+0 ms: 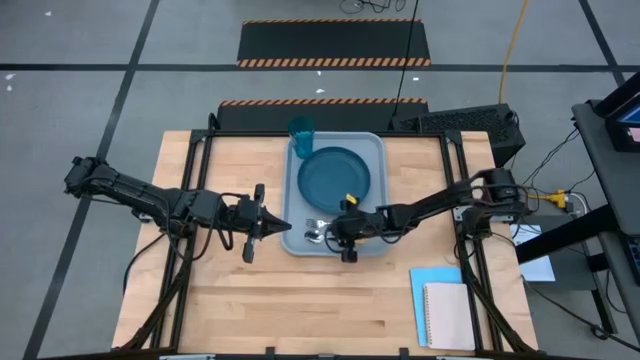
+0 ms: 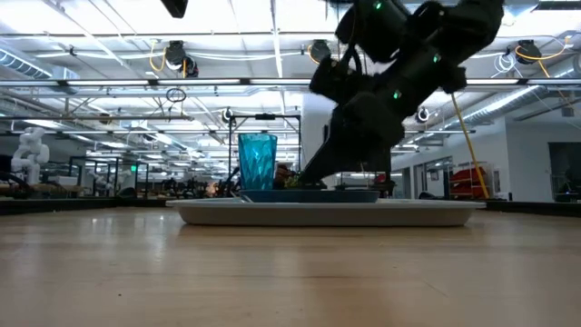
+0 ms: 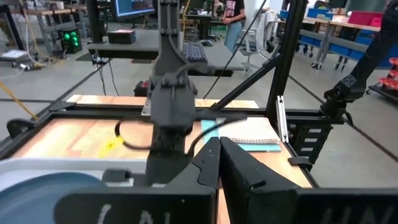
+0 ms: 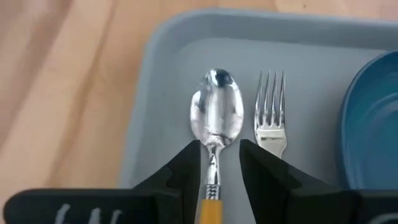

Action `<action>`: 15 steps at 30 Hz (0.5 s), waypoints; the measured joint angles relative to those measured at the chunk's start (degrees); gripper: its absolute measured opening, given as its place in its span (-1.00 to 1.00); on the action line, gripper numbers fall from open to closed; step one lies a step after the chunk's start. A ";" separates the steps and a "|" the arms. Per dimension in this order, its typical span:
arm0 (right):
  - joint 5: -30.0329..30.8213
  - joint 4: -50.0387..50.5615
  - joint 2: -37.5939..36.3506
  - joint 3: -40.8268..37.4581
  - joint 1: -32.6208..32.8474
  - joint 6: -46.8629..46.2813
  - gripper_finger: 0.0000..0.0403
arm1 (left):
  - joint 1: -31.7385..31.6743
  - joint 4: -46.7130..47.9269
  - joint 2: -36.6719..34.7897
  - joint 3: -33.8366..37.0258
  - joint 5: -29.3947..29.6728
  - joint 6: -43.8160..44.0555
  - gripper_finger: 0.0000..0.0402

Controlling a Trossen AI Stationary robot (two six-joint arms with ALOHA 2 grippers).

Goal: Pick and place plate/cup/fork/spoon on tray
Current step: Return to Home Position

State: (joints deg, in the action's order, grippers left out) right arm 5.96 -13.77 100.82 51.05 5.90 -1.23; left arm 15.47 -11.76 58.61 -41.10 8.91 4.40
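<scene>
The grey-blue tray (image 1: 378,150) sits at the table's far middle, with the dark blue plate (image 1: 335,175) lying in it. The teal cup (image 1: 301,128) stands upright at the tray's far left corner. At the tray's near left corner, the spoon (image 4: 216,112) and fork (image 4: 270,109) lie side by side on the tray floor (image 4: 298,68). My right gripper (image 4: 219,167) is open above the spoon's neck, one finger on either side and clear of it. My left gripper (image 1: 285,226) hovers shut just off the tray's left rim, holding nothing.
A light blue paper sheet (image 1: 425,285) and a beige notebook (image 1: 448,318) lie at the table's near right. Black frame posts stand along the table's left and right sides. Bare wood lies between the tray and the near edge.
</scene>
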 joint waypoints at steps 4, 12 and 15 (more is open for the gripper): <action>0.01 1.88 -3.67 0.01 1.14 0.02 -0.47 | 0.48 0.57 0.00 0.00 0.08 0.64 -0.95; -0.02 4.02 -12.03 0.02 4.12 0.40 -0.54 | 3.07 0.86 0.02 0.00 0.44 -0.06 -0.95; 0.06 4.50 -14.76 0.02 5.17 1.42 -0.60 | 2.94 0.82 0.00 0.00 4.80 0.61 -0.95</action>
State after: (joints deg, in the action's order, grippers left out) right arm 6.01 -9.27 86.06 51.07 11.07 0.19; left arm 18.41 -10.94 58.61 -41.10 13.71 5.01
